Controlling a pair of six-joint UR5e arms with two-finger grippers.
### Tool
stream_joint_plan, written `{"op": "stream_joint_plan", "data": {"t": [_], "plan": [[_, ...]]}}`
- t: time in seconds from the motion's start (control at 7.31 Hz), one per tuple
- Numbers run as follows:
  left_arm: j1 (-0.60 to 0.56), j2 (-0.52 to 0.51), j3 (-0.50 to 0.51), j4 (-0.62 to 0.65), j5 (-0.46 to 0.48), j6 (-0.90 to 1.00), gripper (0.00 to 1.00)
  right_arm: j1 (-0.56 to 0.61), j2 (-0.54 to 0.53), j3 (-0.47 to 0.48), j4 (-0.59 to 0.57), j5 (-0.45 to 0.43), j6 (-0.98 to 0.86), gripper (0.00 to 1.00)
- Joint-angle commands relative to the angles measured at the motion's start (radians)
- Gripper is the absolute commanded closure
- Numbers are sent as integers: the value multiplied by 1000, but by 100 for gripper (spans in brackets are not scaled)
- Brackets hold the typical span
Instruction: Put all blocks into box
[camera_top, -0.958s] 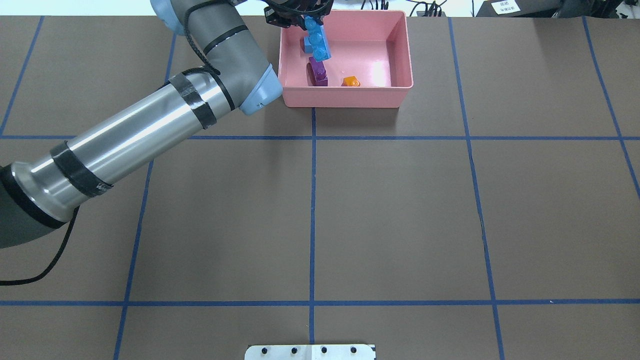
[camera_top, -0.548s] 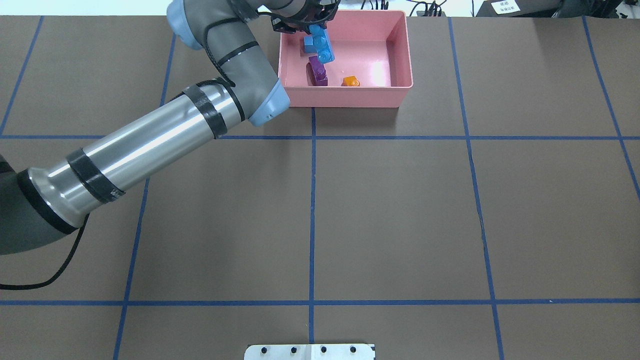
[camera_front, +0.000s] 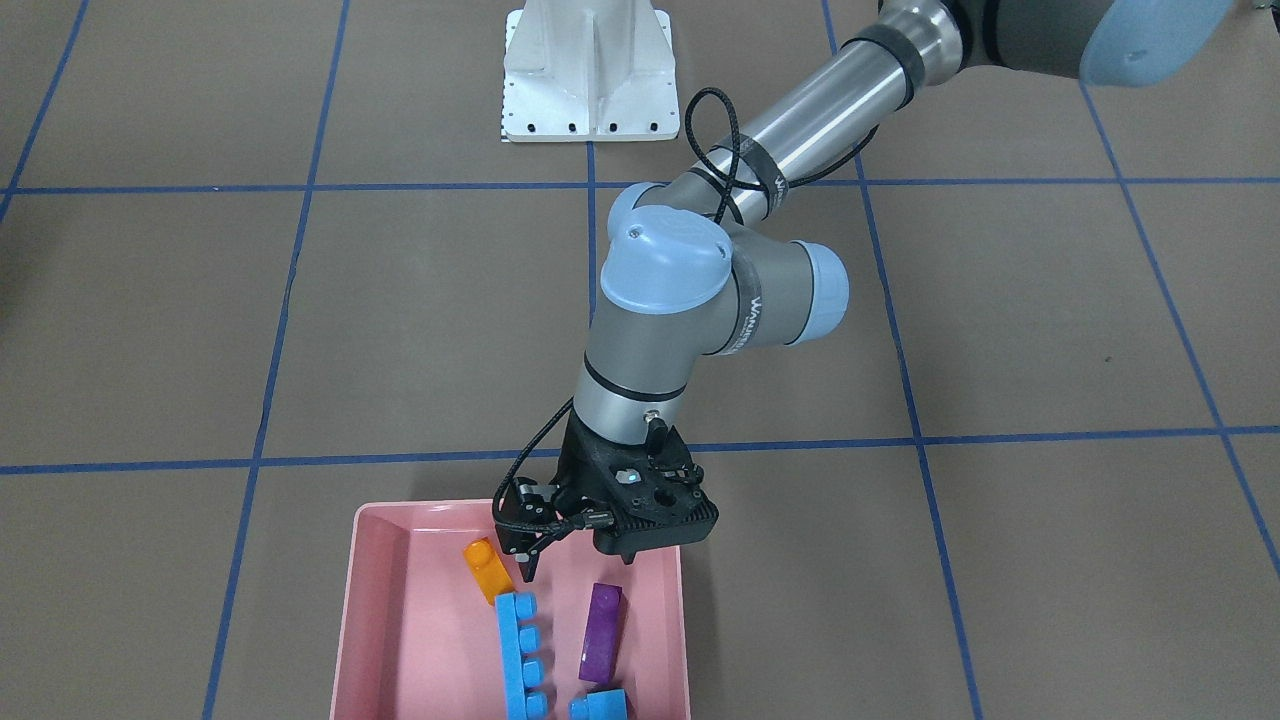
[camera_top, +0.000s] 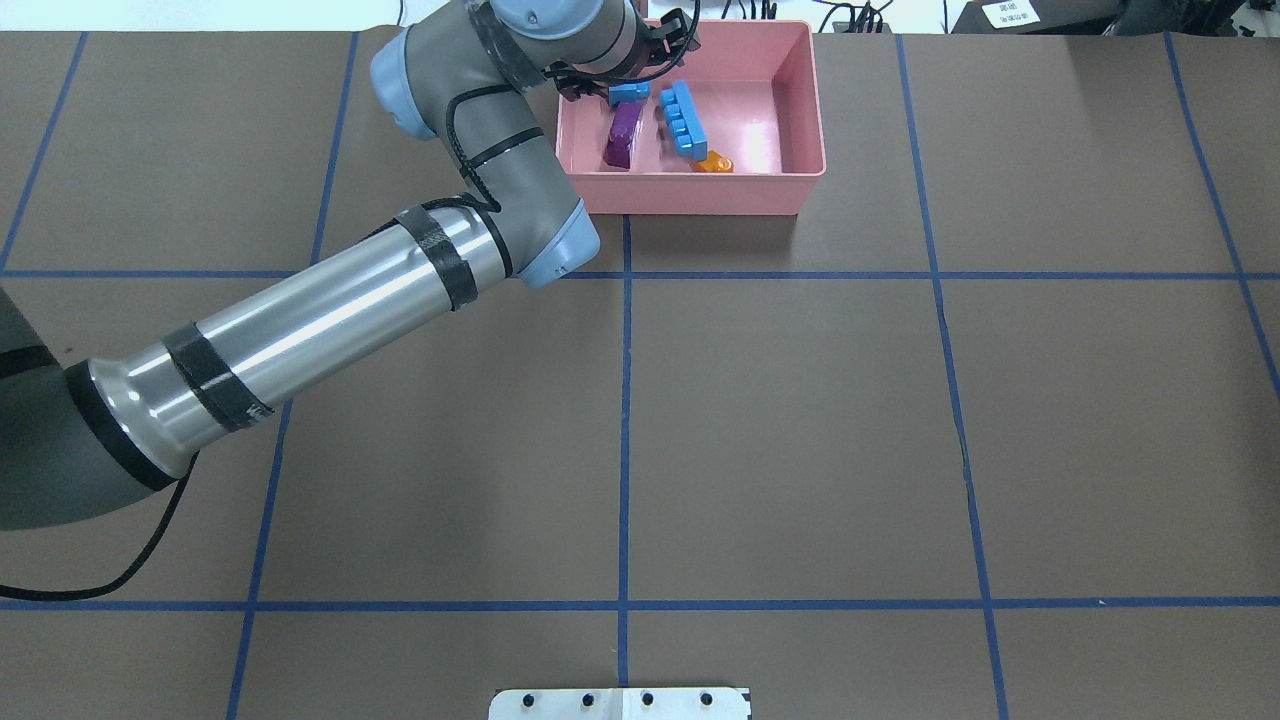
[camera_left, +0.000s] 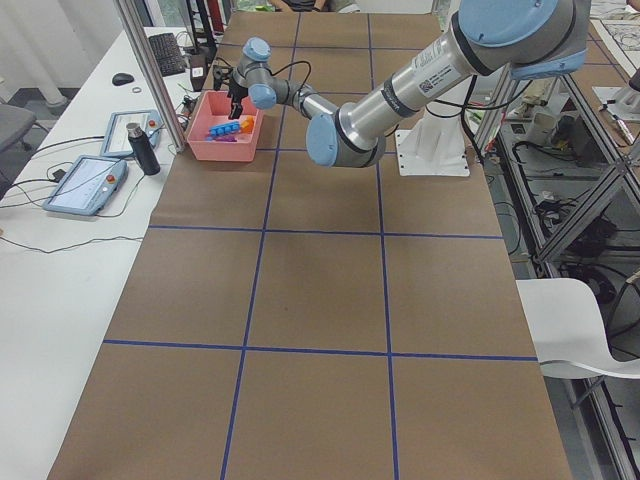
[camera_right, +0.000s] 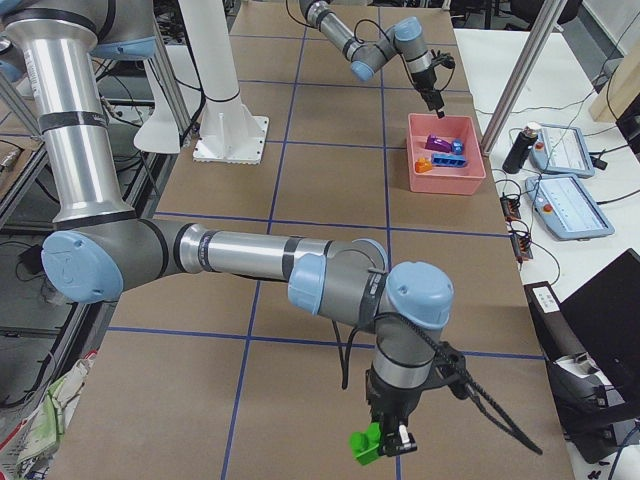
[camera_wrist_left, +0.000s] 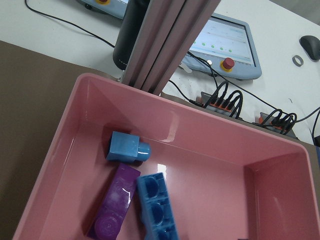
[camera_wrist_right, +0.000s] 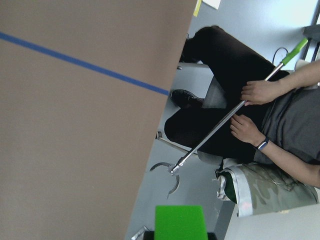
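Note:
The pink box (camera_top: 700, 195) stands at the table's far edge. In it lie the long blue brick (camera_top: 683, 122), the purple brick (camera_top: 623, 135), the orange brick (camera_top: 713, 163) and the short blue brick (camera_top: 629, 92). My left gripper (camera_front: 575, 560) hangs open and empty over the box's robot-side rim (camera_front: 345, 620), just above the orange brick (camera_front: 487, 570). The left wrist view shows the short blue brick (camera_wrist_left: 127, 148), the purple brick (camera_wrist_left: 116, 202) and the long blue brick (camera_wrist_left: 156, 210). My right gripper (camera_right: 385, 440) is shut on the green brick (camera_wrist_right: 180, 222), beyond the table's edge.
The white robot base (camera_front: 590, 70) is at the robot side. Behind the box stand a black bottle (camera_wrist_left: 131, 35), an aluminium post (camera_wrist_left: 170, 45) and a control tablet (camera_wrist_left: 225, 45). A seated person with a grabber stick (camera_wrist_right: 280, 110) is past the table edge.
My left gripper has let go of the long blue brick, which now lies in the box. The purple brick has tipped over and the gripper has come down a little.

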Motion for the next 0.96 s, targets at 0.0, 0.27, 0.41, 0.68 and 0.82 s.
{"op": "stream_joint_plan", "data": {"t": [0.0,0.27,0.41,0.68,0.82], "plan": [[-108,12,-54,130,-183,-9,0,-159,49,113,-13,113,201,100],[-235,97,-174,237,-314,26,0,-283,121,173,-13,183,390,100],[-274,134,-209,260,-315,132,0,-338,170,174,-5,242,500,100],[-360,204,-307,373,-313,333,0,-493,308,174,2,258,769,100],[-391,252,-370,436,-312,422,0,-586,379,165,11,255,906,100]]}}
